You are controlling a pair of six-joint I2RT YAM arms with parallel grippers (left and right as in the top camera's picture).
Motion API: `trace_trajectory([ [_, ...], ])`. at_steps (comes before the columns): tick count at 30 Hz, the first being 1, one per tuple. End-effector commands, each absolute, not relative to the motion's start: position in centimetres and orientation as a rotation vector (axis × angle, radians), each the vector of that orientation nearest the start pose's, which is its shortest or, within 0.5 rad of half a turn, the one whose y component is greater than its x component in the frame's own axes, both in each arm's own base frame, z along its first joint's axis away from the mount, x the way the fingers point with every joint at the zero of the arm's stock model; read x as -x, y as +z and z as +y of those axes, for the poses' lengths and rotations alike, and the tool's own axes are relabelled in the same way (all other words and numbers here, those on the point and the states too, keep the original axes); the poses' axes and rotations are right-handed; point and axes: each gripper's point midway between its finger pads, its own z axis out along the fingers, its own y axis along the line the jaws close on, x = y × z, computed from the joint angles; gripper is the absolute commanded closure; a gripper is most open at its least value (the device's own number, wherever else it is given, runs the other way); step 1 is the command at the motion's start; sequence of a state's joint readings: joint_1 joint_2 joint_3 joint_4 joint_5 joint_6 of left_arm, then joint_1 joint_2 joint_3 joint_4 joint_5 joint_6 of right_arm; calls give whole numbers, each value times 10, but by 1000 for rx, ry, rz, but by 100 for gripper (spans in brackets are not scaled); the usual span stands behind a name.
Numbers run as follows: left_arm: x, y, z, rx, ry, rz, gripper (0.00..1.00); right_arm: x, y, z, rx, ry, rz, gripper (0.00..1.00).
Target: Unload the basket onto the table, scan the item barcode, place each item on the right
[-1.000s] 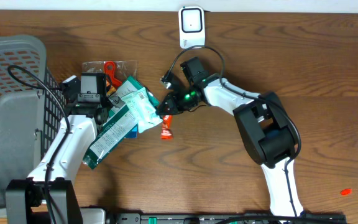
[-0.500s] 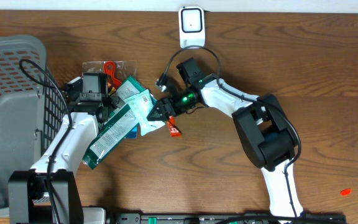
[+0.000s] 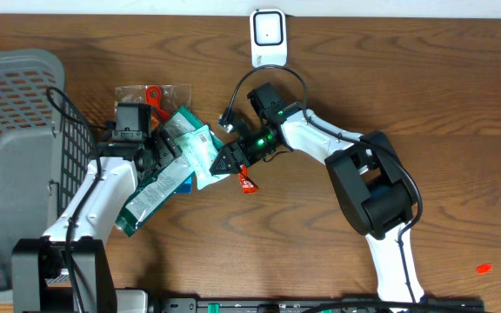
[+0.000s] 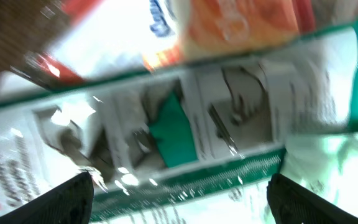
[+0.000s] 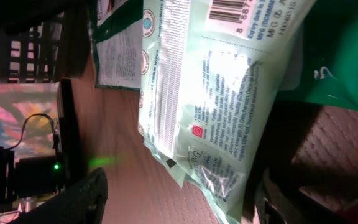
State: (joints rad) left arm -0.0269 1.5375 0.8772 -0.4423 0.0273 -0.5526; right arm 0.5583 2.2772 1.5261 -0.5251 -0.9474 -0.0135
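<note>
In the overhead view a white box-shaped scanner (image 3: 268, 36) stands at the top centre of the brown wooden table (image 3: 442, 78), and a grey plastic mesh basket (image 3: 11, 96) fills the left edge. Left of centre lies a small heap of packets: a pale green plastic packet (image 3: 196, 149) on top, a long green-and-white foil packet (image 3: 144, 198) running down to the lower left beneath it, and a clear bag with a red part inside (image 3: 150, 94) at the heap's upper end. The left gripper (image 3: 159, 149) sits over the heap's left side, and the right gripper (image 3: 224, 161) is at the pale green packet's right edge, with a small red wrapper (image 3: 247, 182) on the table just below it. In the left wrist view the two dark fingers (image 4: 73, 198) show at the bottom corners, spread wide with nothing pinched, above the green-and-white packet, which crosses the frame; an orange-printed packet (image 4: 241, 25) lies at the top. In the right wrist view the fingers (image 5: 87, 198) are also spread apart. The pale green packet's lower end reaches down between them, clear of the left finger, and is not pinched. Its black barcode (image 5: 229, 9) shows at the top edge.
</note>
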Motion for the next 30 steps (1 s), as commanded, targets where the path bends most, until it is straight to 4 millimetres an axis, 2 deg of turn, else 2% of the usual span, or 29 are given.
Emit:
trace_trajectory([
  [1, -344, 49, -32, 727, -369, 2646, 11, -322, 13, 357, 1001, 1380, 2607, 29],
  [6, -343, 51, -46, 766, -496, 2652, 11, -321, 13, 358, 1003, 1380, 2607, 31],
  [10, -350, 52, -55, 745, -576, 2635, 11, -321, 13, 358, 1003, 1380, 2607, 32],
  [13, -356, 46, -59, 759, -616, 2630, 12, -321, 13, 358, 1003, 1381, 2608, 33],
  [17, -359, 26, -64, 808, -650, 2656, 28, -321, 13, 358, 1002, 1381, 2609, 34],
  [21, -363, 11, -76, 794, -756, 2679, 33, -321, 13, 358, 1002, 1381, 2609, 37],
  [25, -361, 2, -80, 804, -782, 2698, 59, -320, 13, 358, 1001, 1382, 2613, 52],
  [27, -361, 3, -81, 803, -788, 2698, 62, -320, 13, 358, 1002, 1382, 2613, 60],
  [30, -360, 4, -83, 802, -814, 2699, 66, -320, 13, 358, 1002, 1381, 2612, 67],
])
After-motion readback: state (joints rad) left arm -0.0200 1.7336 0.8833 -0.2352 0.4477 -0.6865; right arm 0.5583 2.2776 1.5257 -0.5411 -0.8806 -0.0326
